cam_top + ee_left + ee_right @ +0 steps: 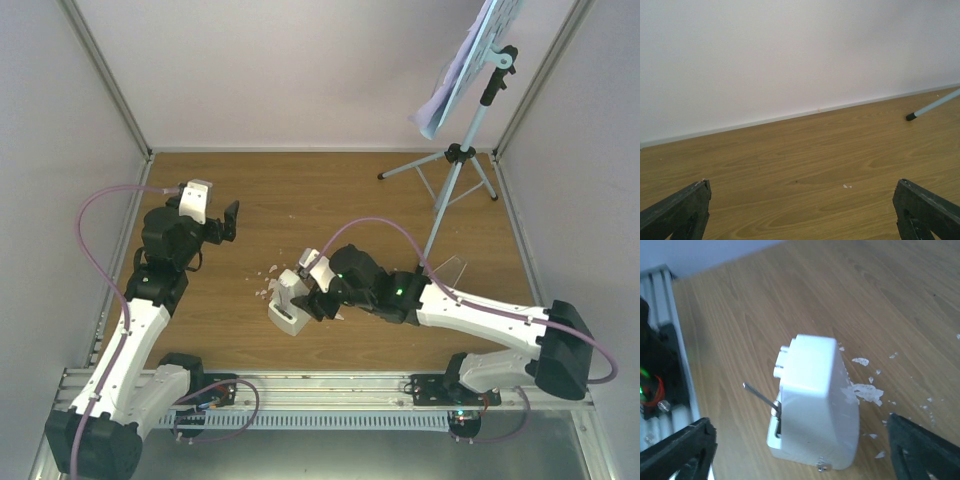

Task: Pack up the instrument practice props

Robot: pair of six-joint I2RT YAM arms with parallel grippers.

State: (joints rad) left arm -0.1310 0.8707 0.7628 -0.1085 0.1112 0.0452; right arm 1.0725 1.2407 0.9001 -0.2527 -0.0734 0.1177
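Observation:
The small white pyramid-shaped metronome [288,305] stands on the wooden table near the front middle; in the right wrist view [815,405] its metal pendulum rod sticks out to the left. My right gripper [312,290] is open, its fingers spread either side of the metronome and not touching it. The pale blue music stand [462,140] stands on tripod legs at the back right, with white sheet-music pages [470,60] on its desk. My left gripper [230,222] is open and empty at the left, facing the back wall; one stand foot [912,116] shows in its view.
Small white crumbly scraps [268,280] lie on the wood around the metronome, also in the right wrist view [865,390]. White walls enclose the table on three sides. A metal rail [330,395] runs along the near edge.

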